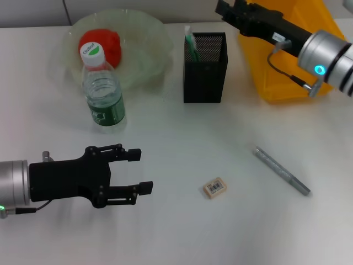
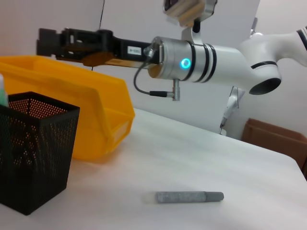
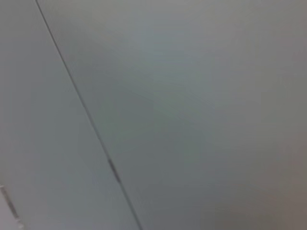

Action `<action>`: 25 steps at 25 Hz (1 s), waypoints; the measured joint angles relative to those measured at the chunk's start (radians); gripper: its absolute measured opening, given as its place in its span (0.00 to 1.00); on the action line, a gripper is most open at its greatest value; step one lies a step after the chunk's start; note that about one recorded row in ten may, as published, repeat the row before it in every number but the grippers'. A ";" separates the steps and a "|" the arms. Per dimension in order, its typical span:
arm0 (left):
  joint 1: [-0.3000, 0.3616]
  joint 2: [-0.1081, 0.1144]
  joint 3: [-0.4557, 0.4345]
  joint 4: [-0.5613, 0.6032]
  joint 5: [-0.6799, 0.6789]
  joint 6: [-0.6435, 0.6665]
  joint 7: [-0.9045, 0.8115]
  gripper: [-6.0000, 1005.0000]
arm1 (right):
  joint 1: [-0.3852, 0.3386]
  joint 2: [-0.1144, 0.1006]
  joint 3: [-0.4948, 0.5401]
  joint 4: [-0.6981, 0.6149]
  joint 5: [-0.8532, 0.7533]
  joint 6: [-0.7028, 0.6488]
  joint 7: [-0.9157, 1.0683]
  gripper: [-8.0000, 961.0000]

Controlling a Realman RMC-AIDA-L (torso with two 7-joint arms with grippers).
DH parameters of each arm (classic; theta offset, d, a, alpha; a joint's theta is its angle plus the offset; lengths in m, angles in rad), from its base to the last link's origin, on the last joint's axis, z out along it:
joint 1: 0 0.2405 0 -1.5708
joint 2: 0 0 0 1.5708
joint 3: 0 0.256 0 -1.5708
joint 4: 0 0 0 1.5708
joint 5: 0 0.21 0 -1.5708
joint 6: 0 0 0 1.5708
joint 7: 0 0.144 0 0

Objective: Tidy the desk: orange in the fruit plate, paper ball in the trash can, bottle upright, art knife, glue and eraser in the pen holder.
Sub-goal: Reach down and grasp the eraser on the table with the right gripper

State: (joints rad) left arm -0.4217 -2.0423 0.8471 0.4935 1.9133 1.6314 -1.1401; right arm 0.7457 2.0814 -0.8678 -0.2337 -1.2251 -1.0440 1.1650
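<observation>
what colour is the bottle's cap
White with green lettering, on the bottle; it shows best in the head view.

My left gripper [image 1: 137, 171] sits low at the near left of the head view, its black body lying roughly level and pointing to the right. Its two fingers [image 1: 127, 154] are spread apart with nothing between them. My right arm [image 1: 325, 58] reaches in from the far right, silver wrist band lit with a small cyan ring, black forearm section stretched toward the far edge. The right gripper [image 1: 229, 10] sits at the top of the view, raised; I can make out its fingers from both the head and left wrist views.
</observation>
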 joint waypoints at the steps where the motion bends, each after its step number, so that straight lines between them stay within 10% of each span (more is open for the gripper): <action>1: 0.000 0.001 -0.002 0.000 -0.001 0.002 -0.001 0.79 | -0.020 -0.002 -0.030 -0.037 -0.003 -0.015 0.023 0.38; 5: 0.002 0.005 -0.010 -0.003 -0.002 0.010 -0.002 0.79 | -0.130 -0.045 -0.179 -0.318 -0.123 -0.103 0.254 0.69; 8: 0.006 0.006 -0.010 0.001 -0.001 0.023 -0.002 0.79 | -0.179 -0.088 -0.211 -0.670 -0.508 -0.303 0.622 0.77; 12: 0.005 0.007 -0.006 0.001 0.005 0.029 -0.003 0.79 | -0.126 -0.092 -0.208 -0.874 -0.820 -0.524 0.825 0.85; 18: 0.000 0.009 -0.001 0.001 0.011 0.027 -0.011 0.79 | 0.044 -0.032 -0.280 -0.991 -1.256 -0.760 1.052 0.85; 25: 0.002 0.013 -0.002 0.000 0.026 0.030 -0.013 0.79 | 0.102 0.007 -0.613 -0.934 -1.344 -0.653 1.173 0.85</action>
State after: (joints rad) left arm -0.4196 -2.0295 0.8456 0.4939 1.9392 1.6618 -1.1533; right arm 0.8479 2.0883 -1.4805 -1.1675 -2.5693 -1.6965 2.3382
